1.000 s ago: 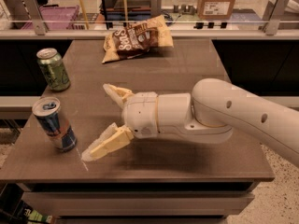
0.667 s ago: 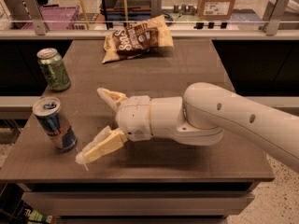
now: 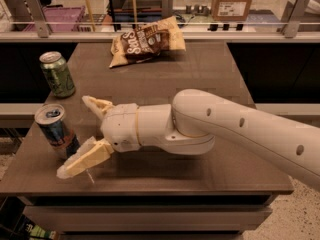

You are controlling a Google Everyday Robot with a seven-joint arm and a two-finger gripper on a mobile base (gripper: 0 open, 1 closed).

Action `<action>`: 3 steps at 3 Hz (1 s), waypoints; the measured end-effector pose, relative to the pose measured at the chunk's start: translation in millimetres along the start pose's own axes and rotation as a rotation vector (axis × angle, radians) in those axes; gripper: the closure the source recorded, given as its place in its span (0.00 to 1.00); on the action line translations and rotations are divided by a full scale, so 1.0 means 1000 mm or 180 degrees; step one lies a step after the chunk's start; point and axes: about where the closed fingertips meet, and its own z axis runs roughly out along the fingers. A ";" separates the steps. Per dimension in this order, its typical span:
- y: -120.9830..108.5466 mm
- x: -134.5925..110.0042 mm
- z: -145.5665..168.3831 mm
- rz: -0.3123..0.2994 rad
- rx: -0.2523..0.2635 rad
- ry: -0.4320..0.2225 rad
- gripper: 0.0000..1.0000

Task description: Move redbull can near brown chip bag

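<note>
The redbull can (image 3: 56,131) is slim, blue and silver with red marks, and stands upright near the table's front left edge. The brown chip bag (image 3: 146,41) lies at the back of the table, dark brown and pale yellow with white lettering. My gripper (image 3: 80,135) is open, just right of the can. One finger (image 3: 96,105) is beyond the can and the other finger (image 3: 82,159) is in front of it. The can stands at the mouth of the gap between the fingertips. The gripper holds nothing.
A wider green can (image 3: 57,74) stands upright at the table's left edge, behind the redbull can. The brown table (image 3: 210,89) ends at a rail and shelves at the back. My white arm (image 3: 240,129) crosses the table's right half.
The gripper has moved left toward the redbull can, so its fingers now flank the can's right side. The cans and the chip bag have not moved.
</note>
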 end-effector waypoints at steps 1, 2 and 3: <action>0.002 -0.003 0.015 -0.0021 -0.0034 -0.0023 0.00; 0.003 -0.004 0.016 -0.0029 -0.0042 -0.0020 0.18; 0.005 -0.005 0.017 -0.0038 -0.0053 -0.0020 0.41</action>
